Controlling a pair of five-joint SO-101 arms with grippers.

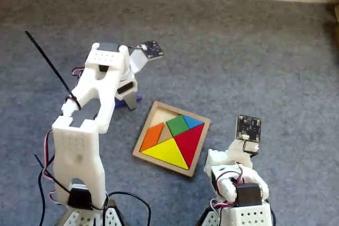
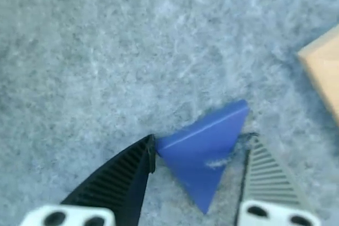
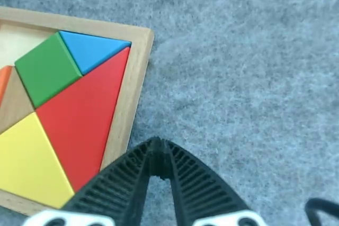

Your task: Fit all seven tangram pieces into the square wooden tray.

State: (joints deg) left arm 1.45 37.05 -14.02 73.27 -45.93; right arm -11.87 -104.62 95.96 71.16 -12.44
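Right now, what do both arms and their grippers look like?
The left arm and right arm are white printed shells with dotted panels, black servos and black and red cables. Left gripper: one black ribbed finger, one pale grey. Right gripper: two black ribbed fingers.

The table cover [image 1: 254, 51] is grey, fuzzy cloth, like felt. The tray [image 3: 133, 83] has a rim of pale, matt, smooth wood, and the blue triangle [image 2: 204, 152] looks smoothly painted with a faint sheen. The left arm [image 1: 79, 149] is matt white plastic; the right gripper [image 3: 158, 146] is black ribbed plastic.
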